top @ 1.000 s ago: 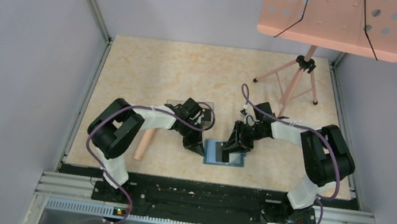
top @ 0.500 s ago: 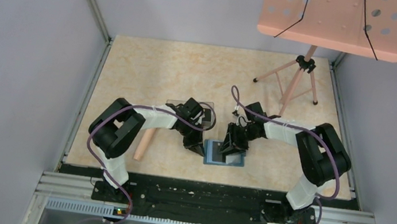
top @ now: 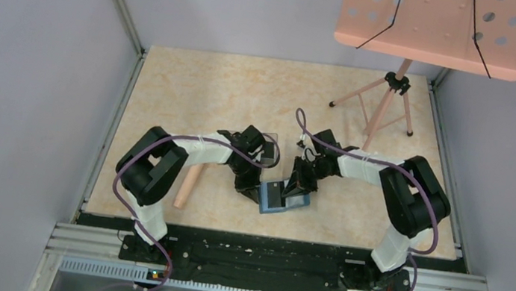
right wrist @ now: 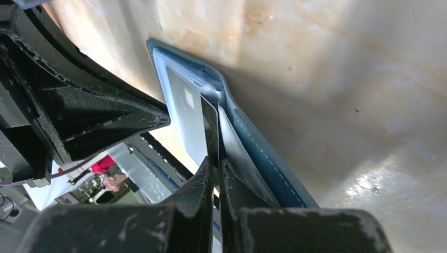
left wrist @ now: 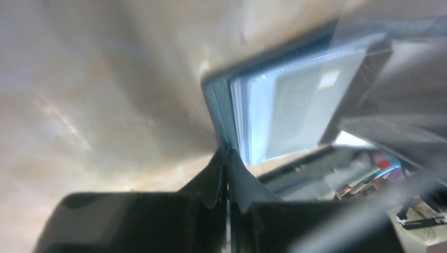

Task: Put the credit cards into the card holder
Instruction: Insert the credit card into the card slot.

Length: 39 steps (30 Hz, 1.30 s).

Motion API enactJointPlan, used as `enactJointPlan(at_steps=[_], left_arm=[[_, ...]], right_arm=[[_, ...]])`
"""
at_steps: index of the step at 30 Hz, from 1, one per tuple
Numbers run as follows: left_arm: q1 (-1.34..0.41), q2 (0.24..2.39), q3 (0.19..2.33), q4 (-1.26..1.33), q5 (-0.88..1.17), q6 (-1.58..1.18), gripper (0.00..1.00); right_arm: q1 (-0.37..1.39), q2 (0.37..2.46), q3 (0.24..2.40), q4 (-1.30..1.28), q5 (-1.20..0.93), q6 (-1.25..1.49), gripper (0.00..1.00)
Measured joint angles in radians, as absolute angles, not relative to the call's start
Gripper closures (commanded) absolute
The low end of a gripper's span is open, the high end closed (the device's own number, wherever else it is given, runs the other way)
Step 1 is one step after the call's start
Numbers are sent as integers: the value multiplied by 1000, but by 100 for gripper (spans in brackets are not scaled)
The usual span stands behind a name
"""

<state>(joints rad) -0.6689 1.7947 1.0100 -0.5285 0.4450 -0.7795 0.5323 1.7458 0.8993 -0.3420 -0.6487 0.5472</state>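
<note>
Card holder [top: 274, 199]: teal, open on table [top: 209, 94] near front edge, between both grippers, pale inner faces up. L gripper [left wrist: 226, 157]: fingers closed to a slit at holder's corner, seems to nip its edge; view blurred. R gripper [right wrist: 213, 161]: narrow, pinching thin dark credit card [right wrist: 210, 126] edge-on, leading end inside a pocket. Status: insertion in hand, card approx. part-seated. Remaining: push home, release. Further cards: cannot tell.
</note>
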Motion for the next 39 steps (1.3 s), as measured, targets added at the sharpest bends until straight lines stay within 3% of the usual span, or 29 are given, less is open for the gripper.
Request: enactJointPlan(at_steps=[4,8,12,14,20,39], left_arm=[[-671,1795,1042,-590,400,-751,97],[-672,1794,1081,-636,354,-722,80],[-672,1789,1104,-672,313,-698,73],[-672,1778,1109,-689,305,-687,71],[-672,1732,1113,-699,309,-682,66],[-656,1715,1049,-527,423,-783,60]], right_arm=[[540,1750,900,-323,-663,566,95],[548,1750,907,-317,-675,581,74],[553,1750,926,-339,-667,577,55],[555,1750,930,-349,-661,574,51],[555,1750,930,-366,-652,561,51],[561,1780,930,-297,-706,575,71]])
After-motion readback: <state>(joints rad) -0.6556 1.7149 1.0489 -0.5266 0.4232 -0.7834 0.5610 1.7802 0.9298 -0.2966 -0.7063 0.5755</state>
